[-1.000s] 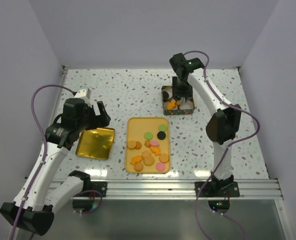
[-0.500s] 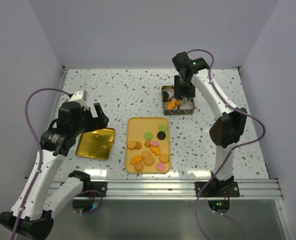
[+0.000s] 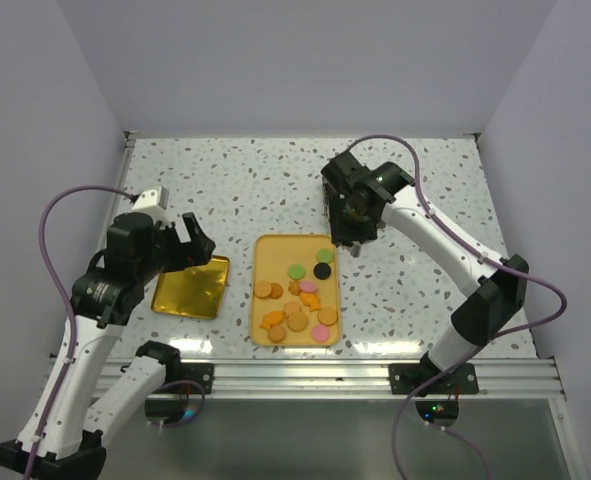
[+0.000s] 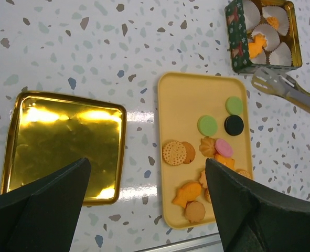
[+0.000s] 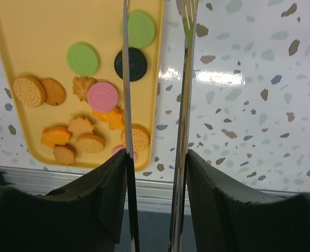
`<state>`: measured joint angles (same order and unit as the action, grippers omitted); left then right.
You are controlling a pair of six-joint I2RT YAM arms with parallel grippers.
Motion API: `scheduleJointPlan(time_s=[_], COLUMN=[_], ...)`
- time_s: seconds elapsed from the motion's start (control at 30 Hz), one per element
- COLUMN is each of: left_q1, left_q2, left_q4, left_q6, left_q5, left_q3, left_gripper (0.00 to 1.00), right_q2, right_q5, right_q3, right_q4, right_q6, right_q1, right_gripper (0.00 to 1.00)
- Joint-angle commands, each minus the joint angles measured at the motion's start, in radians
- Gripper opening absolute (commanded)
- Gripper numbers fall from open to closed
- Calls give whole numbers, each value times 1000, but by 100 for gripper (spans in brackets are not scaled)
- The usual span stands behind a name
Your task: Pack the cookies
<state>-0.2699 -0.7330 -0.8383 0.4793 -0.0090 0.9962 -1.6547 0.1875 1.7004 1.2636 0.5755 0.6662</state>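
Several cookies [image 3: 297, 297], orange, tan, pink, green and black, lie on a yellow tray [image 3: 275, 255]. They also show in the left wrist view [image 4: 207, 125] and the right wrist view [image 5: 83, 59]. My right gripper [image 3: 350, 222] is shut on metal tongs [image 5: 185, 79]. The tongs' blades are apart with nothing between them, and they hang over the tray's far right corner. My left gripper [image 3: 190, 243] is open and empty above a gold lid [image 3: 190, 287]. A green tin [image 4: 259, 34] holds white paper cups and a few orange cookies [image 4: 255, 46].
The gold lid [image 4: 65, 144] lies left of the tray on the speckled table. In the top view my right arm hides the tin. A metal rail [image 3: 305, 378] runs along the near edge. Walls close in the left, right and back sides.
My right gripper with the tongs has moved from over the tin down and left to the tray's far right corner. My left arm has shifted slightly left.
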Motion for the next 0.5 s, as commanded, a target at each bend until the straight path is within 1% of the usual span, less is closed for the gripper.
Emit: scheduleJointPlan(time_s=[0.0,0.2,0.47], left_q1=[-5,-5,-5], left_q2=[18,52,107], left_q4=[-10,-27,-77], left_q6=[13,22,30], left_q5=[33,40,37], left_q3=[-10,-33,-54], left_gripper=[96,96,96], right_q2=[81,119,122], right_q5=[-11,-11,-5], right_q3=[-83,-198,-248], right_q4=[-53,-89,-110], right_q6=[92,148,193], right_q1=[38,130,194], right_gripper=[49,49,49])
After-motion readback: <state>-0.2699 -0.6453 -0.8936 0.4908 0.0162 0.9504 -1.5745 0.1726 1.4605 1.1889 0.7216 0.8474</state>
